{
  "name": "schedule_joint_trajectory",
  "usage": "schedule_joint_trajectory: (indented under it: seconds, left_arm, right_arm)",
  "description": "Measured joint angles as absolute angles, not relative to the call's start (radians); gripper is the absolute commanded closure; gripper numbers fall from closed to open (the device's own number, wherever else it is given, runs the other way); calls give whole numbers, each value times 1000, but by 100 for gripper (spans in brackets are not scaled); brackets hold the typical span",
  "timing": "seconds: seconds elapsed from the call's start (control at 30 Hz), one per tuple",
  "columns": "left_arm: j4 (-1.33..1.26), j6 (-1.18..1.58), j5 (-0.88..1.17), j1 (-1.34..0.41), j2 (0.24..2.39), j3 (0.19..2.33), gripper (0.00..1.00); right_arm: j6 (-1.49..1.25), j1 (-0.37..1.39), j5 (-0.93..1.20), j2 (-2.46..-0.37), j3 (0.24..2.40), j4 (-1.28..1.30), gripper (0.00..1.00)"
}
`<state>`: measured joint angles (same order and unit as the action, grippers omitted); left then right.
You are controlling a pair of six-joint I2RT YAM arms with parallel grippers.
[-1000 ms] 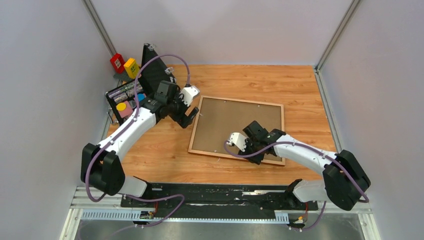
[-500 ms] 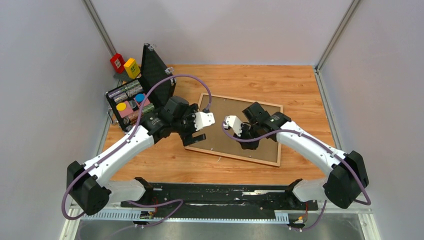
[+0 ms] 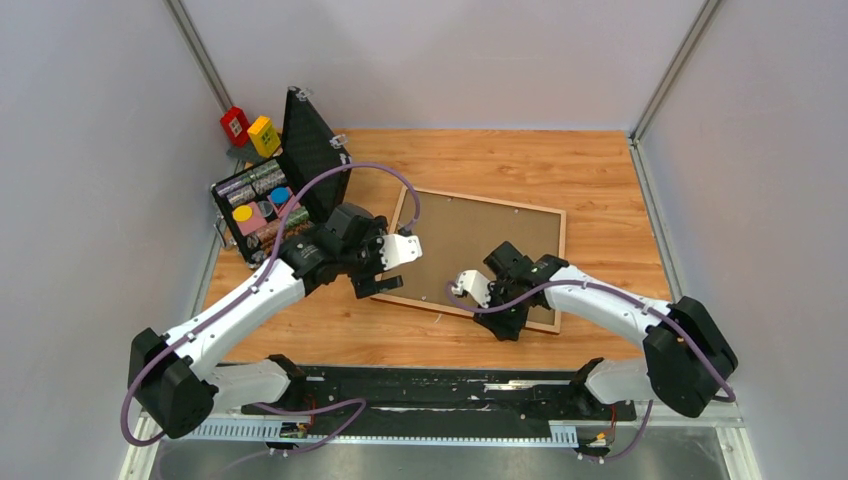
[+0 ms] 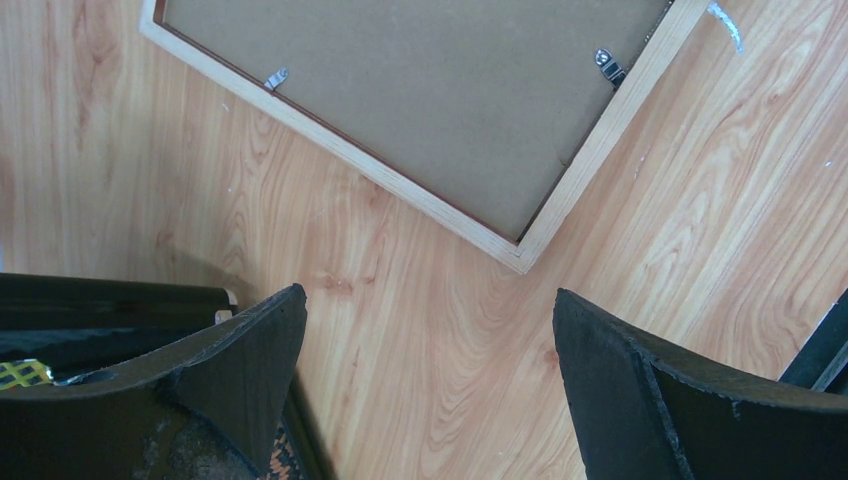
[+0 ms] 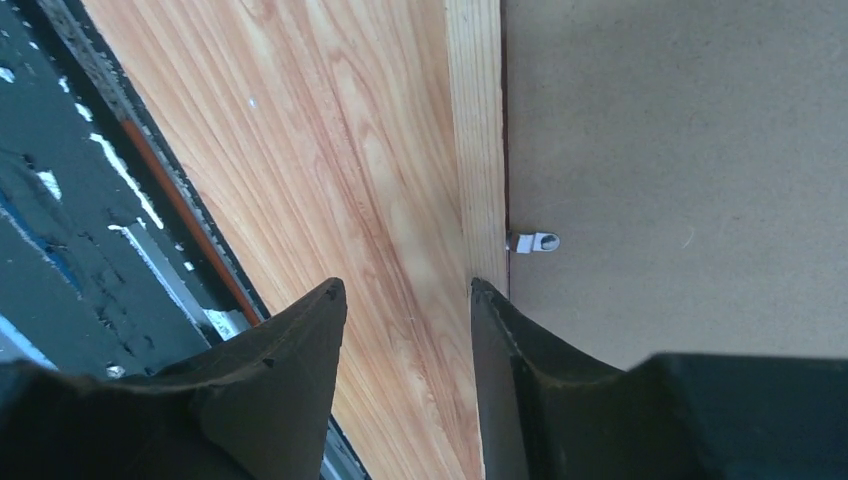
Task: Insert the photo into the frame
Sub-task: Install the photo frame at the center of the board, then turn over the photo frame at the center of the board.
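Top external view: the wooden table (image 3: 480, 160) carries the frame (image 3: 490, 201), lying flat with its pale wood back upward and the brown backing board (image 3: 480, 245) seated inside its rails. From where I stand, the frame sits between the two grippers and reaches away from both toward the far side of the table. Its long axis runs from the left arm's side to the right arm's side, slightly skewed so the right end swings nearer the arm bases.

The left gripper (image 3: 372, 288) hangs just off the frame's near left corner. In its wrist view the left gripper (image 4: 428, 300) has its jaws spread wide over bare table, holding nothing, and the frame's corner (image 4: 520, 258) points into the gap from just ahead of the fingertips.

The right gripper (image 3: 505, 325) is over the frame's near long rail. Its wrist view shows the right gripper (image 5: 405, 290) with a narrow gap between the jaws and nothing in it: one finger over the table, the other over the rail (image 5: 478, 150).

A small metal clip (image 5: 535, 242) sits on the board just beyond that finger, touching the rail's inner edge.
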<state>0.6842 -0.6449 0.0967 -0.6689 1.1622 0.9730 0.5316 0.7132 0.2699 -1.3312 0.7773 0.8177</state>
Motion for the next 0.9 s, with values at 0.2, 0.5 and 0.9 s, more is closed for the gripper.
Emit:
schedule_joint_trajectory:
  seconds: [0.2, 0.5, 0.9]
  left_arm:
    - [683, -634, 89, -669, 1162, 973, 0]
    - [677, -632, 62, -669, 1163, 972, 1]
    - [661, -632, 42, -669, 1196, 962, 3]
  right_arm:
    - [504, 760, 186, -1331, 750, 759, 52]
    - [501, 772, 133, -1316, 745, 715, 51]
    - [522, 772, 99, -1357, 734, 675, 50]
